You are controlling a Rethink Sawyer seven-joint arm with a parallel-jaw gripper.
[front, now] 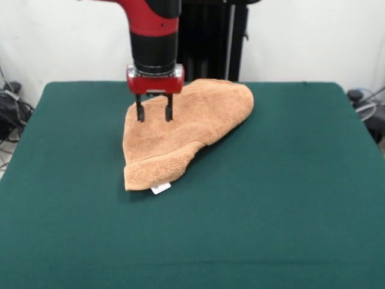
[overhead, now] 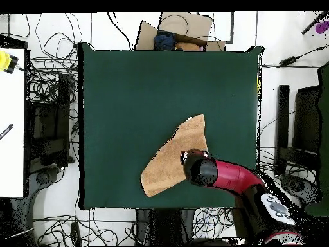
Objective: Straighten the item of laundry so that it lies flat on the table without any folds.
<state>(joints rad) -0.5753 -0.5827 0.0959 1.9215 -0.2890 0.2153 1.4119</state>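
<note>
Red-black arm's pincer (front: 154, 112) hung spread over folded orange-tan terry towel (front: 180, 135) at dark green felt counter's (front: 289, 198) far-middle; pinching both layers could drag it, leaving the fold in.

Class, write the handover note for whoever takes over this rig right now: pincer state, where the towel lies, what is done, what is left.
Pincer: open, fingers pointing down, holding nothing, over the towel's edge on the front view's left.
Towel: on the green table, toward the robot's side, folded over on itself into a tapering shape. In the front view its rolled end points at the camera with the white tag sticking out beneath.
Done: nothing visibly flattened yet.
Left: grasp an edge, probably the upper layer, pull the fold open and spread the towel flat with no folds.
</note>
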